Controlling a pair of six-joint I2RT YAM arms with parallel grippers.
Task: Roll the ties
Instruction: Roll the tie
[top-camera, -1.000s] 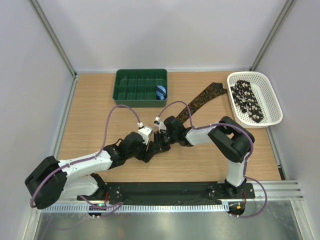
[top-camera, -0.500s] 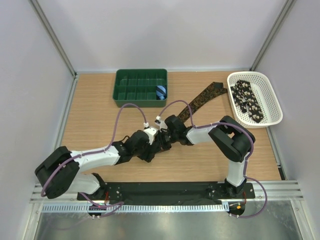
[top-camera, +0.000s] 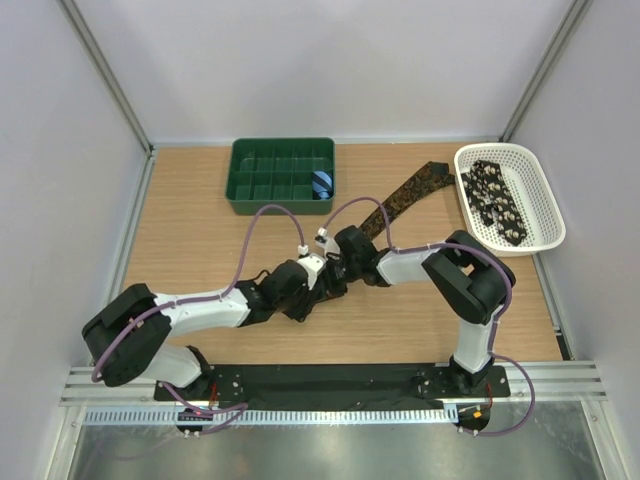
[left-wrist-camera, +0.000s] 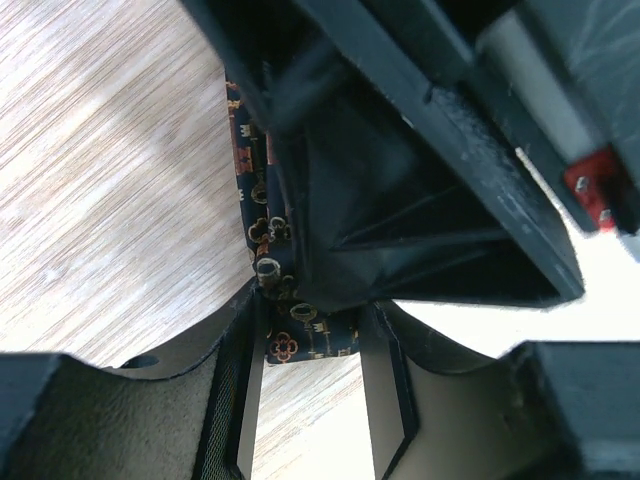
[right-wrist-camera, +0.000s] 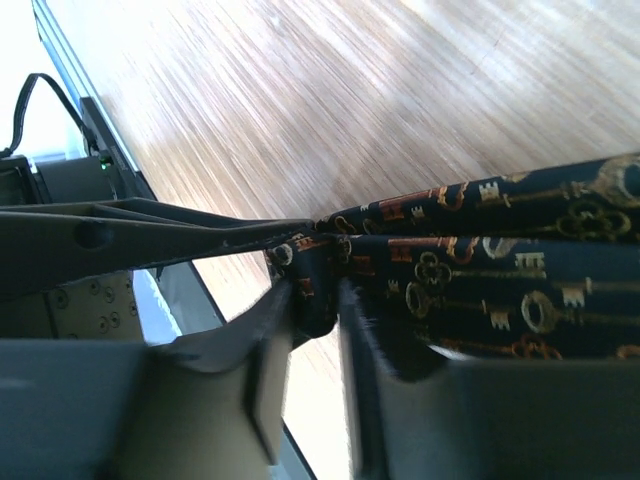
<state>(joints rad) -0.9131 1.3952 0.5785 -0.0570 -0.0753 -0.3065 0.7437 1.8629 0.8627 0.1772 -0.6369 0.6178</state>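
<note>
Mid-frame, both claws crowd one fold of the brown tie (top-camera: 405, 192). The left claw (left-wrist-camera: 310, 320) straddles it, the right claw (right-wrist-camera: 315, 300) too, and I can't tell whether either truly pinches. If both sit loose, the fold could spring flat on the counter (top-camera: 200, 220). Its tail runs upper right toward the basket (top-camera: 540, 165), and any wound turns hide behind the claws.

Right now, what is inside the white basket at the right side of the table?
A black tie with pale spots lies bunched in the white basket. It covers much of the floor, so anything under it, even a second tie, cannot be seen.
</note>
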